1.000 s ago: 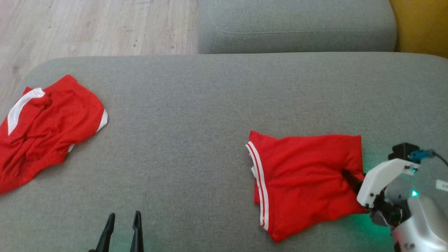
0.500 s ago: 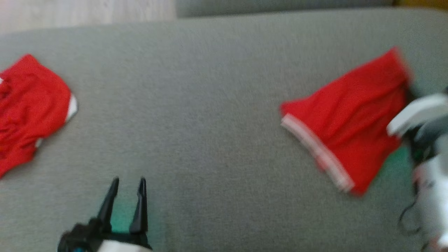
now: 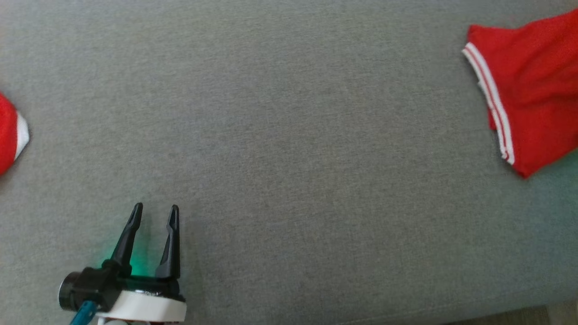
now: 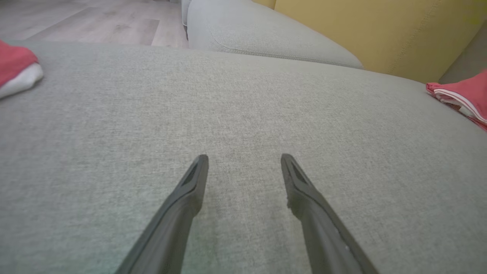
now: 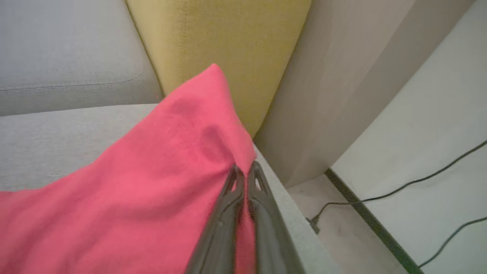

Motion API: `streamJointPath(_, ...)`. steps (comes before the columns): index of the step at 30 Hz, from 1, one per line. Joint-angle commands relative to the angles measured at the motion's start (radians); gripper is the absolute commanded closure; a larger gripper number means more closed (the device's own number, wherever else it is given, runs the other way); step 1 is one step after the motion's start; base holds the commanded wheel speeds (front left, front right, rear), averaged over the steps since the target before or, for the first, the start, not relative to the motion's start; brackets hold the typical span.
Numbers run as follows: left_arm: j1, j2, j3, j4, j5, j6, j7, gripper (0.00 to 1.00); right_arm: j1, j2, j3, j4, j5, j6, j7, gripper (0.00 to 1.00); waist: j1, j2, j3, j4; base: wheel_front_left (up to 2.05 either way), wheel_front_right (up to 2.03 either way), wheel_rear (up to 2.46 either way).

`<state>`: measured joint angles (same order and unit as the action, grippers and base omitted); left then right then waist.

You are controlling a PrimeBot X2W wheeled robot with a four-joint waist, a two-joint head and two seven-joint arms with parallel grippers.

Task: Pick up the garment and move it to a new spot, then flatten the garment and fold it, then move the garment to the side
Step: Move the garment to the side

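1. Garment (image 3: pixel 533 90): the red piece with a white double stripe along one hem lies at the far right of the grey sofa seat (image 3: pixel 289 135). It sits close to the seat's end, beside a yellow cushion (image 5: pixel 220 34).
2. The right gripper (image 5: pixel 245 167) has its two dark fingers drawn almost together, pinching the garment's edge near a corner. That edge is lifted clear of the seat.
3. The left gripper (image 3: pixel 156 207) hangs low over bare upholstery, well apart from the garment. Its fingers are spread wide and carry nothing.
4. On progress, the garment looks compact and doubled over, with its striped hem running in one clean line. That suggests the flattening and folding are done.
5. The step in hand appears to be the last one, shifting the folded piece to the side. With the cloth already near the seat's right end, that move seems close to complete.
6. What appears to remain is for the right gripper to let go and draw back without dragging the fold open. The garment's right part runs out of the head view, so how neatly it lies there cannot be judged.
7. A second red garment (image 3: pixel 9 135) with white trim rests at the far left of the seat, clear of both grippers.
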<state>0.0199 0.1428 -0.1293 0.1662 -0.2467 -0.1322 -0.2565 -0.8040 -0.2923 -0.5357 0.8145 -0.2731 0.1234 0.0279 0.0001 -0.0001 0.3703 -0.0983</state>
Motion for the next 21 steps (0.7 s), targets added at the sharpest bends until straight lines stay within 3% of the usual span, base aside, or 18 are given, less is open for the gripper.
streamJointPath(1,-0.019,0.01,0.028,-0.022,0.0,0.002,-0.005,0.0,-0.026,-0.013,-0.015,-0.052,-0.044,0.007,-0.001,1.0,-0.0001,0.0001,-0.001,-0.009,0.0,0.0,0.0)
streamJointPath(3,-0.022,0.005,0.018,-0.02,0.001,0.002,-0.005,0.0,-0.023,0.01,-0.077,-0.081,-0.127,0.007,0.005,1.0,-0.0001,0.0001,-0.005,-0.013,0.0,0.0,0.0)
streamJointPath(4,-0.024,0.004,0.015,-0.019,0.0,0.002,-0.005,0.0,-0.021,0.022,-0.092,-0.09,-0.151,0.007,0.0,0.78,-0.0001,0.0001,-0.007,-0.014,0.0,0.0,0.0)
streamJointPath(5,-0.024,0.003,0.013,-0.017,0.0,0.002,-0.005,0.0,-0.018,0.033,-0.11,-0.098,-0.174,0.007,-0.001,0.02,-0.0001,0.0001,-0.009,-0.014,0.0,0.0,0.0)
streamJointPath(12,-0.02,-0.004,0.017,-0.005,-0.003,0.002,-0.005,0.0,-0.014,0.127,-0.127,-0.154,-0.285,0.007,-0.091,0.0,-0.0001,0.0001,-0.035,-0.012,0.0,0.0,0.0)
streamJointPath(17,-0.012,-0.021,0.033,-0.007,-0.007,0.002,-0.005,0.0,0.001,0.192,-0.037,-0.18,-0.268,0.007,-0.2,0.0,-0.0001,0.0001,-0.089,0.002,0.0,0.0,0.0)
streamJointPath(21,0.003,-0.046,0.047,-0.006,-0.013,0.003,-0.005,0.0,0.069,0.224,0.077,-0.218,-0.189,0.007,-0.258,0.0,-0.0001,0.0001,-0.161,0.035,0.0,0.0,0.0)
